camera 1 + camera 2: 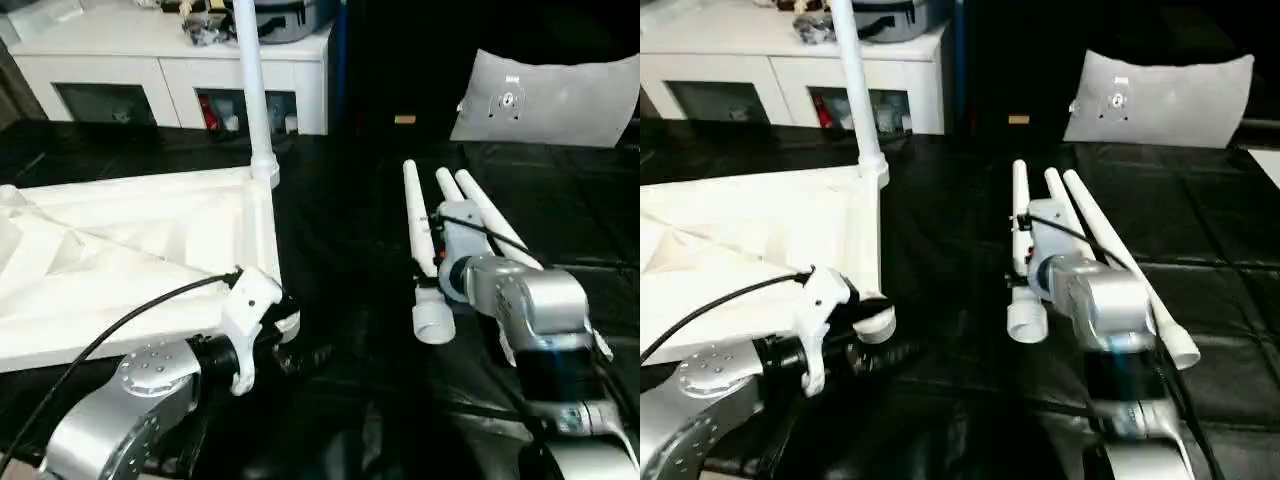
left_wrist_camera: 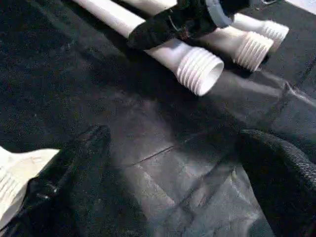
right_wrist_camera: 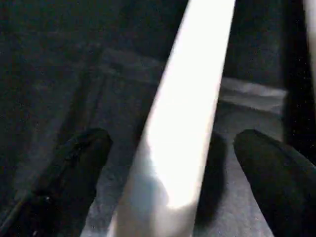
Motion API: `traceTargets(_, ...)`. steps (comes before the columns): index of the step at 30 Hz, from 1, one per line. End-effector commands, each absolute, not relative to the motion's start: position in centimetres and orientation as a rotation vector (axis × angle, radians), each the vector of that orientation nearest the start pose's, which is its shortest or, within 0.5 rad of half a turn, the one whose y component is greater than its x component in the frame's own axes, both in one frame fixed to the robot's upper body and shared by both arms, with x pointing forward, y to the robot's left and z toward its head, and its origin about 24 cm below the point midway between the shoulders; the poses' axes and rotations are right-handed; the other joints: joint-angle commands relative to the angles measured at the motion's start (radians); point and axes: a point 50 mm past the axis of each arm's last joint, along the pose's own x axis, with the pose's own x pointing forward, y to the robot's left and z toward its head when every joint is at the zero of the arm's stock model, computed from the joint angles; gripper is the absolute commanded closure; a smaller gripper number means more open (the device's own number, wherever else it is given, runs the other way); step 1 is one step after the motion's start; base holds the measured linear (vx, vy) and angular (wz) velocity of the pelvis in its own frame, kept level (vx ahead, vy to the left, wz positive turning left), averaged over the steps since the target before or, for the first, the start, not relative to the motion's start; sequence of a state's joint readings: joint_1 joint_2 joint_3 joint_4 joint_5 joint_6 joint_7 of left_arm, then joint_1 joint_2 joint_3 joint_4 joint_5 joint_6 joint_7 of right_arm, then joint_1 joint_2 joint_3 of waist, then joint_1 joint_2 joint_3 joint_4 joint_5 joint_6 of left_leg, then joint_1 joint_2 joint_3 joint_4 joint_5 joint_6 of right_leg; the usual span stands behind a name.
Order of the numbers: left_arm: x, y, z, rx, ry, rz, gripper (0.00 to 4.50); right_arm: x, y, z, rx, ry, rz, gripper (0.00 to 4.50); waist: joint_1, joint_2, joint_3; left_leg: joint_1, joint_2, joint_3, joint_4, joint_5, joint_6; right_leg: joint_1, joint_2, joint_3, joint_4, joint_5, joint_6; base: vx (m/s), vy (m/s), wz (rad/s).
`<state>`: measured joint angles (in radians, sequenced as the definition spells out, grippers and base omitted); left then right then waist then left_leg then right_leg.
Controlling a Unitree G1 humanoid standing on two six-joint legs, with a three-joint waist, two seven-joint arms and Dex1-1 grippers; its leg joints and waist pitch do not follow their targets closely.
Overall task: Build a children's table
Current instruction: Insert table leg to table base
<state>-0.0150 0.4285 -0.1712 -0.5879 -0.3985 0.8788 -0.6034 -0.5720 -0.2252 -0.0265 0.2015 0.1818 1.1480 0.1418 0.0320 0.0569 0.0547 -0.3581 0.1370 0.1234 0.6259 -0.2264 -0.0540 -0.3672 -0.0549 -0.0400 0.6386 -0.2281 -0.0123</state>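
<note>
Right tool (image 3: 168,148) wide open astride loose leg (image 3: 182,123), left tool (image 2: 173,168) open, empty, beside tabletop corner (image 1: 262,290).

No text, label, brand, number or sign could be read anywhere. A small round mark on the grey-white cushion (image 1: 545,98) was too small to make out.

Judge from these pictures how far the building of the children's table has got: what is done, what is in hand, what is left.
Done: one leg stands upright in a far corner socket of the upturned table top. In hand: the right gripper, open, straddles one of three loose legs lying on the black sheet, not yet gripped. The left gripper is open, holding nothing, near the top's near corner. Left: three legs to fit.
</note>
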Motion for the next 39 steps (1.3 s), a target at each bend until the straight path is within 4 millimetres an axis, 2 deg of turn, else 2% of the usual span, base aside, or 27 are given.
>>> traceTargets(1, 20.5, 12.0, 9.4, 0.051, 0.414, -0.965, 0.0, 32.7, -15.9, 7.0, -0.028, 0.792, 0.207, 0.3, 0.002, -0.009, -0.054, -0.007, 0.059, -0.013, -0.081, -0.085, -0.024, 0.043, -0.079, 0.051, -0.077, -0.102, -0.211, 0.0, 0.0, 0.0)
traceTargets(2, 20.5, 12.0, 9.5, 0.057, 0.414, -0.963, 0.0, 32.7, -15.9, 7.0, -0.021, 0.797, 0.213, 0.4, 0.004, -0.012, -0.054, -0.006, 0.061, -0.01, -0.081, -0.075, -0.017, 0.04, -0.077, 0.049, -0.077, -0.095, -0.214, 0.0, 0.0, 0.0)
traceTargets(5, 20.5, 12.1, 9.5, 0.061, 0.418, -0.964, 0.0, 32.8, -15.7, 6.7, 0.007, 0.806, 0.234, 0.65, 0.009, -0.011, -0.06, -0.012, 0.062, -0.006, -0.074, -0.008, 0.003, 0.042, -0.078, 0.048, -0.069, -0.022, -0.225, 0.0, 0.0, 0.0)
traceTargets(7, 20.5, 12.2, 9.5, 0.062, 0.419, -0.965, 0.0, 32.8, -15.7, 6.5, 0.013, 0.813, 0.243, 0.86, 0.009, -0.012, -0.06, -0.011, 0.062, -0.005, -0.074, -0.001, 0.009, 0.041, -0.077, 0.048, -0.068, -0.006, -0.231, 0.0, 0.0, 0.0)
traceTargets(12, 20.7, 12.6, 9.1, 0.104, 0.434, -0.966, 0.0, 32.6, -15.9, 6.1, 0.015, 0.829, 0.273, 1.28, 0.007, -0.01, -0.052, -0.007, 0.064, -0.004, -0.08, -0.099, -0.004, 0.036, -0.077, 0.049, -0.079, -0.137, -0.225, 0.0, 0.0, 0.0)
traceTargets(14, 20.8, 12.6, 9.1, 0.103, 0.433, -0.965, 0.0, 32.6, -15.9, 6.1, 0.017, 0.828, 0.273, 1.4, 0.007, -0.007, -0.052, -0.007, 0.065, -0.003, -0.081, -0.104, -0.01, 0.034, -0.078, 0.05, -0.08, -0.151, -0.222, 0.0, 0.0, 0.0)
traceTargets(22, 21.1, 12.9, 9.1, 0.107, 0.42, -0.969, 0.0, 32.9, -16.0, 6.4, 0.036, 0.807, 0.282, 2.05, 0.006, -0.01, -0.055, -0.009, 0.065, -0.002, -0.079, -0.085, -0.008, 0.035, -0.077, 0.05, -0.078, -0.118, -0.225, 0.0, 0.0, 0.0)
traceTargets(24, 21.2, 12.9, 9.1, 0.109, 0.417, -0.969, 0.0, 32.9, -16.0, 6.4, 0.037, 0.804, 0.281, 2.15, 0.006, -0.007, -0.054, -0.009, 0.065, -0.002, -0.08, -0.087, -0.009, 0.034, -0.077, 0.05, -0.077, -0.125, -0.226, 0.0, 0.0, 0.0)
traceTargets(27, 21.3, 13.0, 9.1, 0.114, 0.409, -0.966, 0.0, 33.0, -16.0, 6.5, 0.047, 0.795, 0.281, 2.41, 0.007, -0.008, -0.054, -0.007, 0.066, 0.0, -0.081, -0.096, -0.01, 0.033, -0.077, 0.05, -0.079, -0.136, -0.225, 0.0, 0.0, 0.0)
traceTargets(30, 21.9, 13.3, 8.9, 0.142, 0.385, -0.941, 0.0, 33.0, -16.0, 6.6, 0.116, 0.755, 0.279, 2.54, 0.005, -0.007, -0.054, -0.007, 0.066, 0.001, -0.082, -0.108, -0.01, 0.032, -0.077, 0.05, -0.081, -0.149, -0.218, 0.0, 0.0, 0.0)
traceTargets(31, 22.0, 13.4, 8.9, 0.148, 0.379, -0.934, 0.0, 33.0, -16.0, 6.7, 0.129, 0.744, 0.278, 2.59, 0.005, -0.01, -0.054, -0.007, 0.067, 0.002, -0.082, -0.103, -0.009, 0.033, -0.077, 0.051, -0.082, -0.145, -0.217, 0.0, 0.0, 0.0)
traceTargets(32, 22.1, 13.5, 9.0, 0.156, 0.371, -0.925, 0.0, 33.0, -16.0, 6.9, 0.15, 0.721, 0.278, 2.59, 0.006, -0.008, -0.055, -0.007, 0.068, 0.004, -0.082, -0.098, -0.01, 0.032, -0.078, 0.05, -0.08, -0.14, -0.215, 0.0, 0.0, 0.0)
traceTargets(33, 22.9, 13.8, 9.2, 0.158, 0.338, -0.881, 0.0, 32.9, -15.7, 7.8, 0.209, 0.619, 0.328, 2.64, 0.006, -0.01, -0.056, -0.007, 0.069, 0.006, -0.082, -0.09, -0.008, 0.033, -0.077, 0.051, -0.08, -0.128, -0.211, 0.0, 0.0, 0.0)
traceTargets(34, 23.2, 13.9, 9.4, 0.157, 0.323, -0.86, 0.0, 32.8, -15.6, 8.2, 0.233, 0.566, 0.358, 2.64, 0.009, -0.006, -0.057, -0.006, 0.07, 0.007, -0.08, -0.087, -0.006, 0.032, -0.08, 0.052, -0.08, -0.116, -0.207, 0.0, 0.0, 0.0)
traceTargets(35, 23.8, 13.8, 9.7, 0.153, 0.302, -0.837, 0.0, 32.7, -15.6, 8.7, 0.25, 0.519, 0.38, 2.64, 0.01, -0.008, -0.063, -0.006, 0.071, 0.008, -0.077, -0.057, 0.002, 0.034, -0.078, 0.053, -0.074, -0.052, -0.206, 0.0, 0.0, 0.0)
traceTargets(36, 24.5, 13.3, 10.2, 0.147, 0.277, -0.814, 0.0, 32.6, -15.6, 9.1, 0.263, 0.484, 0.382, 2.64, 0.01, -0.008, -0.063, -0.008, 0.071, 0.009, -0.078, -0.029, 0.01, 0.034, -0.074, 0.051, -0.068, 0.001, -0.212, 0.0, 0.0, 0.0)
traceTargets(37, 24.8, 13.2, 10.5, 0.145, 0.264, -0.803, 0.0, 32.5, -15.6, 9.3, 0.271, 0.468, 0.389, 2.66, 0.014, -0.006, -0.063, -0.003, 0.071, 0.009, -0.076, -0.029, 0.01, 0.03, -0.074, 0.05, -0.07, 0.005, -0.216, 0.0, 0.0, 0.0)
traceTargets(38, 25.1, 13.0, 10.8, 0.141, 0.249, -0.793, 0.0, 32.4, -15.6, 9.6, 0.289, 0.449, 0.4, 2.66, 0.012, -0.009, -0.062, -0.008, 0.07, 0.007, -0.078, -0.031, 0.013, 0.036, -0.076, 0.048, -0.068, 0.006, -0.225, 0.0, 0.0, 0.0)
traceTargets(39, 25.6, 12.9, 11.6, 0.112, 0.209, -0.771, 0.0, 32.1, -15.4, 10.5, 0.382, 0.391, 0.443, 2.66, 0.014, -0.009, -0.062, -0.007, 0.071, 0.007, -0.078, -0.033, 0.013, 0.036, -0.078, 0.049, -0.069, -0.002, -0.226, 0.0, 0.0, 0.0)
